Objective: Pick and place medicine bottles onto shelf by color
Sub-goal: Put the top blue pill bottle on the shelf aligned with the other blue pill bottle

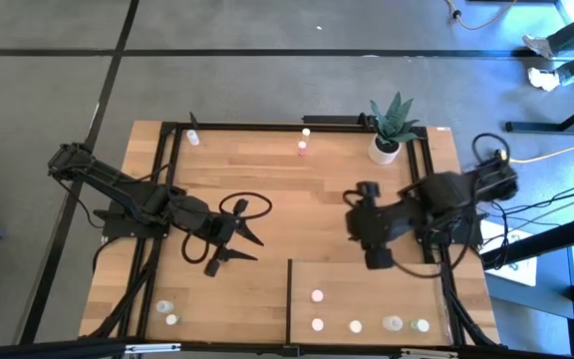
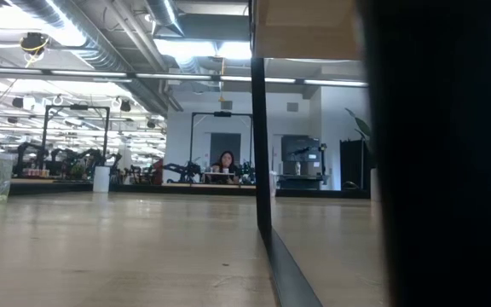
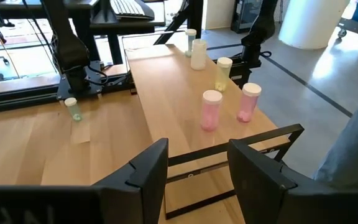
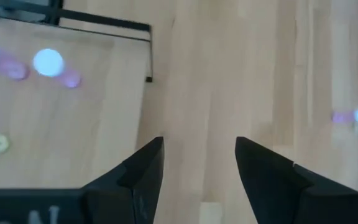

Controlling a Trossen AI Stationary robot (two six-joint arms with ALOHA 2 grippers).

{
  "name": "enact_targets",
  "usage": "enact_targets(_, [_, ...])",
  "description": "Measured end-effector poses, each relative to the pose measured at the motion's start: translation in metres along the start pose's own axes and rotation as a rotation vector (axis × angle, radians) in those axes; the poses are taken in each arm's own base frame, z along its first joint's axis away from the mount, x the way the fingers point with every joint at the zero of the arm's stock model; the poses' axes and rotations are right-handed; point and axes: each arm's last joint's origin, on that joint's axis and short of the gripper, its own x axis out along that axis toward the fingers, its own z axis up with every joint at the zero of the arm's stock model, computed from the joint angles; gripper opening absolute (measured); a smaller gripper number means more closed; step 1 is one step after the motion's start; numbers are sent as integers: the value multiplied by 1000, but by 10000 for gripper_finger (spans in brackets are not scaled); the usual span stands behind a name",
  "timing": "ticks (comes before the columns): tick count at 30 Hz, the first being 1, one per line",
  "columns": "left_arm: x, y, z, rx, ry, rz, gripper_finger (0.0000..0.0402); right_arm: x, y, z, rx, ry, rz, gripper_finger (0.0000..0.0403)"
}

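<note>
We see both arms over the tabletop (image 1: 267, 179), neither holding anything. The left end effector (image 1: 239, 245) has its fingers spread with nothing between them; in the left wrist view the gap shows wood and the shelf's black frame. The right end effector (image 1: 377, 257) sits at the far edge of the shelf (image 1: 367, 284), fingers also parted and empty in the right wrist view.

Ahead of the left end effector, on the shelf, stand several medicine bottles: two pink bottles (image 3: 211, 110) side by side but apart, a pale yellow bottle (image 3: 223, 71) beyond them, and a whitish one (image 3: 198, 53) farther on. A green-tinted bottle (image 3: 73, 109) stands alone off the shelf, to one side of that end effector. Two more bottles (image 1: 168, 312) sit on the tabletop behind the left end effector, and others (image 1: 303, 140) stay at the far edge, well apart from both arms, near the potted plant (image 1: 391, 125).

We judge the bottles light, rigid, smooth plastic, tall and narrow, so they tip easily. Best pinch looks like mid-body below the cap, fingers square across the round wall, coming down without brushing neighbours.
</note>
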Motion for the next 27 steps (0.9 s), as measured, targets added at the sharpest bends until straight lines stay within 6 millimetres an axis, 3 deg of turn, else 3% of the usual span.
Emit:
enact_targets(8, [0,4,0,-18,-6,101,160,-2,-28,-58,504,23,-78,200])
enact_targets(16, [0,20,1,-41,-9,182,160,3,-39,-86,795,38,-149,200])
enact_targets(21, [-1,35,1,-62,-11,247,160,18,-54,-108,931,247,-293,200])
enact_targets(27, [-2,51,1,-82,-13,309,160,41,-70,-116,972,369,-244,200])
